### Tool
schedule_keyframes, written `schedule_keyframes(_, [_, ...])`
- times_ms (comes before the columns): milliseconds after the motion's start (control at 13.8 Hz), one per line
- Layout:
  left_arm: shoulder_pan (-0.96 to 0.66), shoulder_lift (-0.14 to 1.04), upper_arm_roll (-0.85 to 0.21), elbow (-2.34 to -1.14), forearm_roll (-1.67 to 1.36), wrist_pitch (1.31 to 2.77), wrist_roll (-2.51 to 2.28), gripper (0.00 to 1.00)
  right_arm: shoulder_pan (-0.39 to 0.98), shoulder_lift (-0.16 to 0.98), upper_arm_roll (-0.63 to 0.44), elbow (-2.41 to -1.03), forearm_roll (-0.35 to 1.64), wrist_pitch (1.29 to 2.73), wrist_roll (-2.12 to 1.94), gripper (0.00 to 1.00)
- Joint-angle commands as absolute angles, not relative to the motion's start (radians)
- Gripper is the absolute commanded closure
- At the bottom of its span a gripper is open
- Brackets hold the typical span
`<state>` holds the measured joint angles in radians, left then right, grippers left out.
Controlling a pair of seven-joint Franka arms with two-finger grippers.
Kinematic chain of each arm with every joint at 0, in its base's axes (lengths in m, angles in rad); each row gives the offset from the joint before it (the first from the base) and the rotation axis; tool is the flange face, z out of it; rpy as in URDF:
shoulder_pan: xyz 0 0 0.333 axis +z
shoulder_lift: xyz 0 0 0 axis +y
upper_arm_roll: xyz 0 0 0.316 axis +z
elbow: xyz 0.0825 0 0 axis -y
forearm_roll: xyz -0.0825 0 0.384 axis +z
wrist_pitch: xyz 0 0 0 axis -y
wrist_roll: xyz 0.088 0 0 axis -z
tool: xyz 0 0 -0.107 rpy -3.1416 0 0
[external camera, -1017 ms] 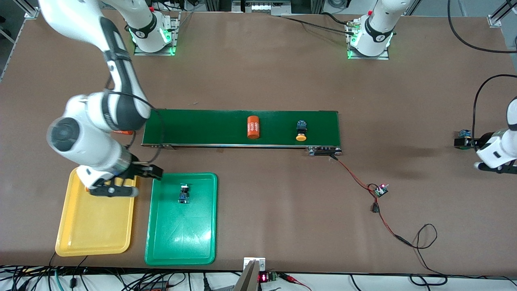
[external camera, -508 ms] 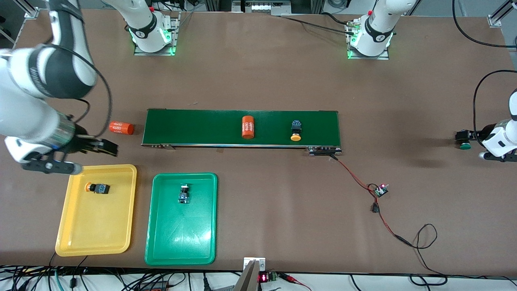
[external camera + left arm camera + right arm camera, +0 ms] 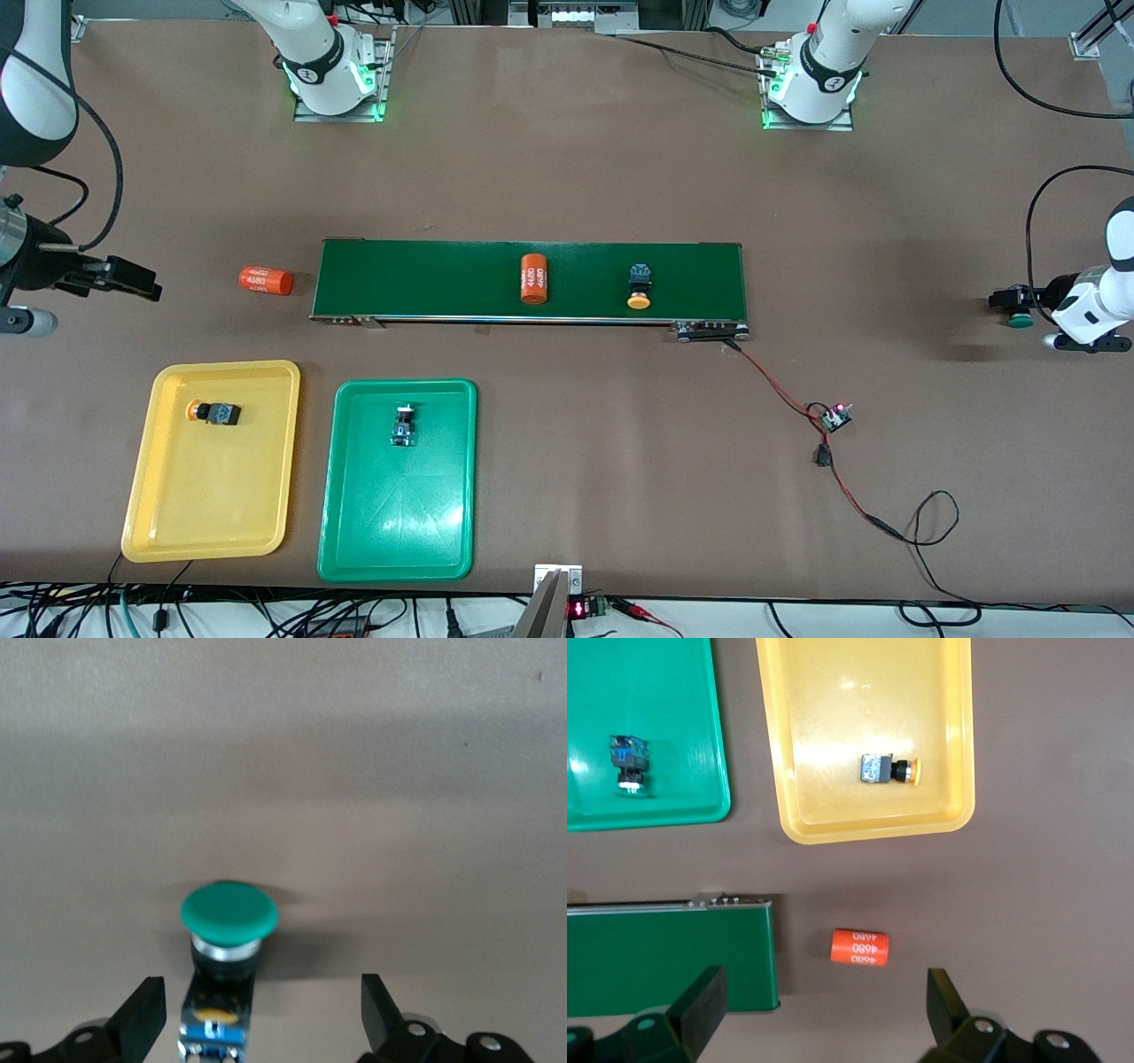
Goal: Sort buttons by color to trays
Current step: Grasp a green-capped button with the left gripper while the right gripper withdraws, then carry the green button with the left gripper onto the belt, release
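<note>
A green-capped button lies on the table at the left arm's end, between the spread fingers of my left gripper, which is open and not touching it. My right gripper is open and empty, up over the table at the right arm's end. The yellow tray holds a yellow-capped button, also in the right wrist view. The green tray holds a green-capped button. Another yellow-capped button lies on the conveyor belt.
An orange "4680" cylinder lies on the belt. A second one lies on the table off the belt's end, below my right gripper. A red-black cable with a small board runs from the belt's other end.
My right gripper left the yellow-capped button in the yellow tray and rose away toward the right arm's end. The cylinder and button on the belt moved toward the right arm's end.
</note>
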<state>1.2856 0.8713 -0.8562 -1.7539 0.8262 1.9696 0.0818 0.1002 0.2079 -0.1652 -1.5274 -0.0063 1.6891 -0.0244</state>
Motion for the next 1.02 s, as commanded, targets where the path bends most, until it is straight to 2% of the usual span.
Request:
schedule_keyframes(0, [1.273,0.896,-0.836,-1.701,0.847,1.983,0.179,0.33,0.11,0.178,-0.135,-1.523,-0.031,1.66,-0.058,0.0])
schedule_keyframes(73, [1.269,0.894,-0.836,-1.7,0.847,1.98,0.19,0.46,0.126,0.172,-0.123,-1.529,-0.035,1.66,-0.061,0.0])
schedule_keyframes(145, [1.252,0.893,-0.836,-1.694,0.848,1.979,0.187,0.52,0.139,0.16,-0.123,-1.548,-0.037,1.66,-0.055,0.0])
schedule_keyframes(218, [1.244,0.893,-0.835,-1.686,0.85,1.973,0.19,0.71,0.14,0.129,-0.123,-1.584,-0.037,1.673,-0.054,0.0])
schedule_keyframes(436, [1.239,0.887,-0.838,-1.684,0.848,1.965,0.235,0.87,0.137,0.058,-0.123,-1.696,-0.035,1.764,-0.052,0.0])
schedule_keyframes(654, [1.236,0.873,-0.87,-1.681,0.83,1.918,0.245,0.87,0.137,0.064,-0.123,-1.684,-0.034,1.74,-0.06,0.0])
schedule_keyframes(726, [1.238,0.871,-0.923,-1.668,0.83,1.869,0.238,0.87,0.137,0.067,-0.123,-1.671,-0.032,1.74,-0.054,0.0])
schedule_keyframes(872, [1.217,0.874,-1.001,-1.591,0.828,1.749,0.235,0.87,0.137,0.067,-0.123,-1.66,-0.028,1.738,-0.057,0.0])
schedule_keyframes(944, [1.182,0.874,-1.008,-1.559,0.828,1.721,0.236,0.87,0.137,0.066,-0.123,-1.657,-0.026,1.738,-0.055,0.0])
